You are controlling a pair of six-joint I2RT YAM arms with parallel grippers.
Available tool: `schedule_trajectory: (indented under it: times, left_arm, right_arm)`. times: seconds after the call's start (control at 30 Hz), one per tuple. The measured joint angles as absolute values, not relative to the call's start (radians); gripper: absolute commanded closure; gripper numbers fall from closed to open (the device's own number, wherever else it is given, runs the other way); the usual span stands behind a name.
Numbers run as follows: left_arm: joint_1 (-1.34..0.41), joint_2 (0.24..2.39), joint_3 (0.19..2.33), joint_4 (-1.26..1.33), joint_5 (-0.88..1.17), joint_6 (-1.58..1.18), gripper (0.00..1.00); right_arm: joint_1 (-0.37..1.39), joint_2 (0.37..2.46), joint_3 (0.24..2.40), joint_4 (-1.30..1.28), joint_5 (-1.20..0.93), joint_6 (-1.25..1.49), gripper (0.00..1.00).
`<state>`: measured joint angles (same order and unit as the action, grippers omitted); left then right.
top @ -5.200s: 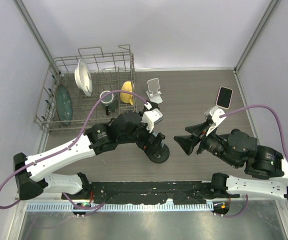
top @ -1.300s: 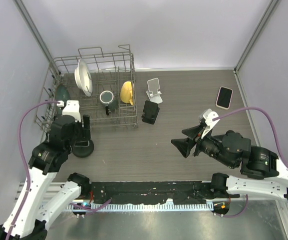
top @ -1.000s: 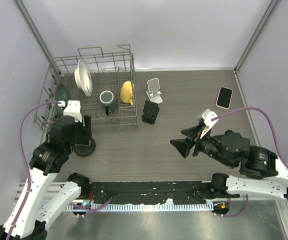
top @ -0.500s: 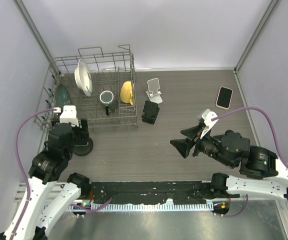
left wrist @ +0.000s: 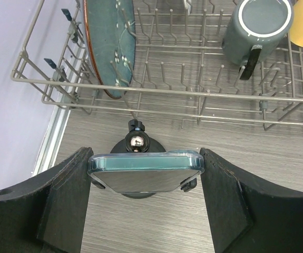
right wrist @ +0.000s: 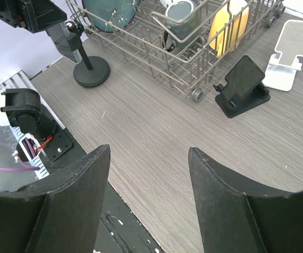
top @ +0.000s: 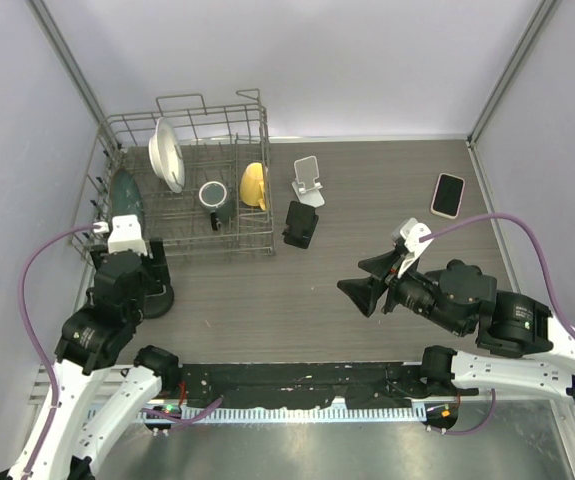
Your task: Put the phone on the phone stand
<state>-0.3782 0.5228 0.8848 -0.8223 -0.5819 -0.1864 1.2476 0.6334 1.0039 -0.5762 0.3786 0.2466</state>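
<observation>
My left gripper (top: 143, 268) is shut on a teal-edged phone in a clear case (left wrist: 143, 171), gripping its two side edges. The phone sits atop a black round-base stand (left wrist: 136, 145) with a ball joint. That stand's base (top: 153, 298) rests on the table in front of the dish rack, and it also shows in the right wrist view (right wrist: 90, 71). A second phone with a pink case (top: 448, 194) lies flat at the far right. A white phone stand (top: 308, 178) and a black wedge stand (top: 300, 224) are both empty. My right gripper (top: 364, 290) is open and empty.
A wire dish rack (top: 172, 250) at the back left holds a teal plate (top: 125, 192), a white dish (top: 165, 152), a grey mug (top: 213, 196) and a yellow item (top: 254, 184). Its front rail (left wrist: 167, 95) is just beyond my left fingers. The table's left edge is close.
My left arm has carried the round-base stand and phone from the table's middle to the left front of the rack, and is still drifting slightly left. The right arm has barely moved.
</observation>
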Motion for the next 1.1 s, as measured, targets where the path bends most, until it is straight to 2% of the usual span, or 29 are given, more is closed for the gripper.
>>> schedule_trajectory:
  times: [0.03, 0.13, 0.23, 0.53, 1.1]
  left_arm:
    - [-0.378, 0.518, 0.883, -0.822, -0.581, -0.190, 0.83]
    - [-0.378, 0.504, 0.879, -0.822, -0.570, -0.202, 0.94]
    - [-0.378, 0.480, 0.879, -0.819, -0.539, -0.207, 1.00]
    - [-0.378, 0.473, 0.868, -0.785, -0.446, -0.205, 0.99]
    - [-0.378, 0.398, 0.745, -0.622, -0.412, -0.133, 1.00]
  right_arm:
    - [1.248, 0.635, 1.004, -0.576, 0.377, 0.247, 0.34]
    - [1.248, 0.641, 1.004, -0.575, 0.372, 0.250, 0.34]
    - [1.248, 0.646, 1.004, -0.575, 0.368, 0.256, 0.34]
    - [1.248, 0.648, 1.004, -0.575, 0.363, 0.261, 0.35]
    - [1.248, 0.643, 0.991, -0.569, 0.363, 0.261, 0.35]
